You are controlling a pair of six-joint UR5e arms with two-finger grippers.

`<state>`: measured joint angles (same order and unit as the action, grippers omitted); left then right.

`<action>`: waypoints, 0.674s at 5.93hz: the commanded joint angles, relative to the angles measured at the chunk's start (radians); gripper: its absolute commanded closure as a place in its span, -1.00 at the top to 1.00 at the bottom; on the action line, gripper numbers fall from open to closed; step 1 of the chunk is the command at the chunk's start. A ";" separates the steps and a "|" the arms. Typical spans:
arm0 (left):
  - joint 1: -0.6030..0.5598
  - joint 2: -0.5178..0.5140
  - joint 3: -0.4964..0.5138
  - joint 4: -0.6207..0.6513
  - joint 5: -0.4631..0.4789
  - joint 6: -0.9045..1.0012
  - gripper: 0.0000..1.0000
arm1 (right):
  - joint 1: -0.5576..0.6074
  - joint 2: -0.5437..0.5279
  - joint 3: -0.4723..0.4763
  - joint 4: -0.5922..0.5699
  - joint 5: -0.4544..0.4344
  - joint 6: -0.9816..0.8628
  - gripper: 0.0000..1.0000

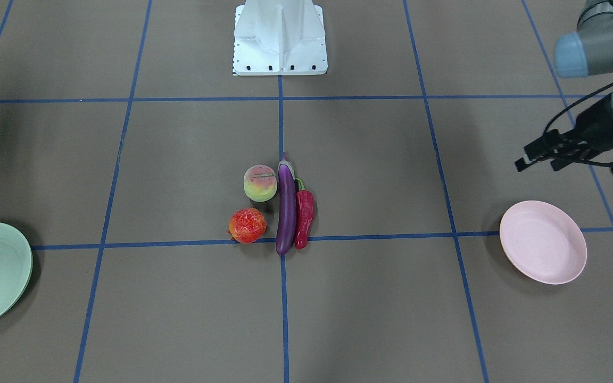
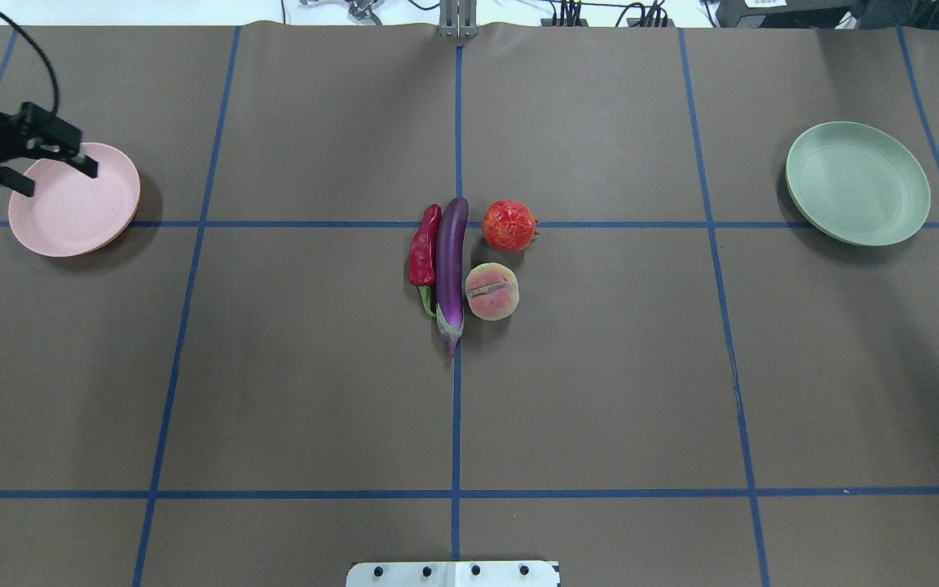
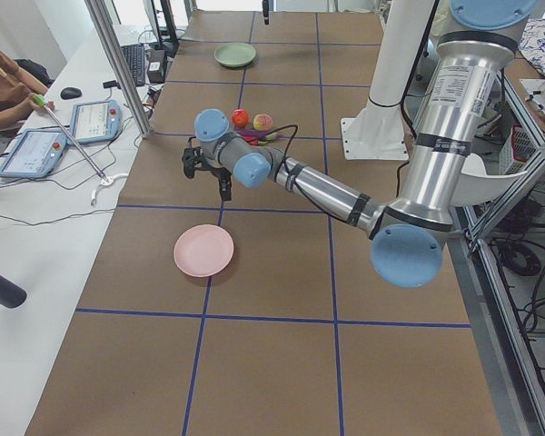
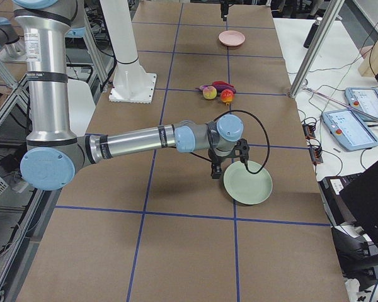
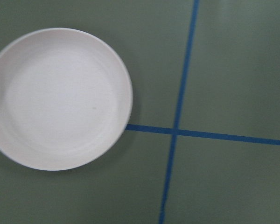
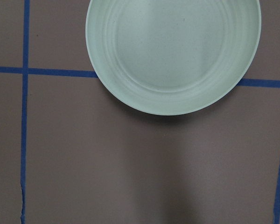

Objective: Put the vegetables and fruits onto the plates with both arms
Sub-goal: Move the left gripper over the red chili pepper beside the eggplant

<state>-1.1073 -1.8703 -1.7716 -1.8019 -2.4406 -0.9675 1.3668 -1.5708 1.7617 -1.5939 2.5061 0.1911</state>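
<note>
While raised near pink plate (image 2: 70, 224) | left tool (image 2: 62, 179) agape, empty | right tool (image 4: 229, 165) agape, empty

The table (image 2: 290, 367), a brown matte surface crossed by blue tape lines (image 2: 456, 424), carries a central cluster: a purple eggplant (image 2: 451, 269) with a red chili pepper (image 2: 424, 253) touching one side, and a peach (image 2: 491, 291) and a bumpy orange-red fruit (image 2: 509, 226) just beside the other. A pink plate (image 2: 70, 220) and a mint green plate (image 2: 857, 183) lie near opposite ends

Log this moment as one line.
left gripper open near pink plate | right gripper by green plate, open | eggplant, chili, peach, orange-red fruit clustered centrally | plates empty
</note>
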 commanded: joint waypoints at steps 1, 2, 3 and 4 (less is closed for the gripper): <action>0.221 -0.194 0.017 0.001 0.186 -0.301 1.00 | 0.000 -0.034 0.001 0.069 0.003 0.004 1.00; 0.336 -0.322 0.103 0.001 0.262 -0.333 1.00 | 0.000 -0.044 0.001 0.084 0.032 0.002 1.00; 0.422 -0.469 0.248 0.003 0.382 -0.324 0.99 | -0.002 -0.052 -0.005 0.087 0.045 0.001 1.00; 0.447 -0.531 0.382 -0.004 0.394 -0.171 0.96 | -0.005 -0.054 -0.010 0.088 0.043 -0.001 1.00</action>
<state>-0.7025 -2.3222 -1.5110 -1.8018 -2.0852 -1.2346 1.3644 -1.6210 1.7562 -1.5086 2.5461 0.1917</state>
